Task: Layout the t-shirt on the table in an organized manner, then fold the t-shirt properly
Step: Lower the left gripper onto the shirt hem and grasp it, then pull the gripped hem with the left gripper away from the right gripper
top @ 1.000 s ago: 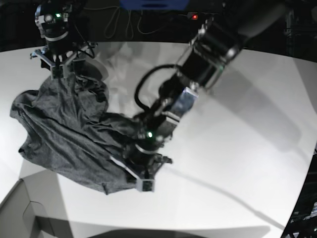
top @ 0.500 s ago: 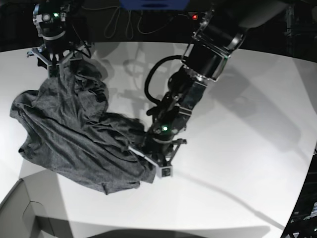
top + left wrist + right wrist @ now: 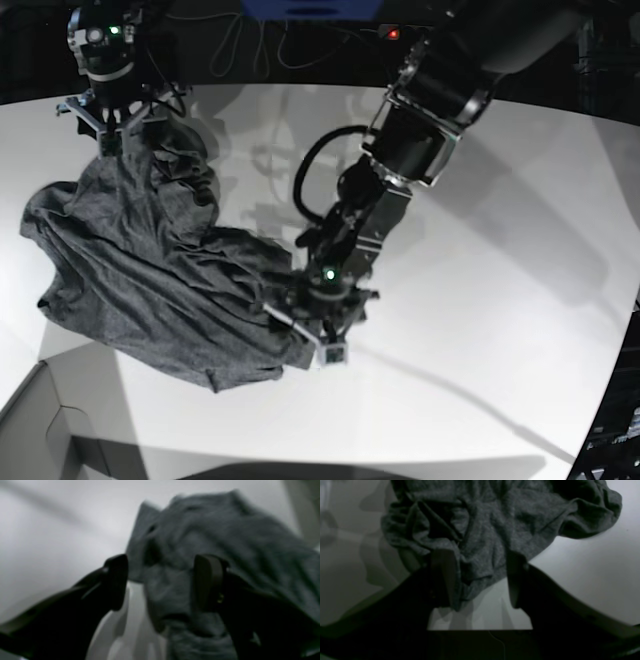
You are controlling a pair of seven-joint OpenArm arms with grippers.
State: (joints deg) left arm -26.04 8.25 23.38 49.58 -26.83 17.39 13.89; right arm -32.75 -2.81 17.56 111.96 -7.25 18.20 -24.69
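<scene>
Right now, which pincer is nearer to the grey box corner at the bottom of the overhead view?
Left. The left pincer hangs at the t-shirt's near edge, closer to the grey box corner. The right pincer is at the shirt's far end, further away.

No words, labels, brand marks or numbers can be read anywhere in these views. The dark charcoal heather-grey knit t-shirt (image 3: 150, 280) across the left half of the base view is plain, with no print or visible tag, and the smooth white tabletop (image 3: 500, 300) carries no markings. The black robot arm housings show only small lit dots (a green one at the upper left, another green one near the centre, a red one at the top edge), none of them forming a character or sign. The wrist views are too dark and blurred to give any lettering on the black fingers.
</scene>
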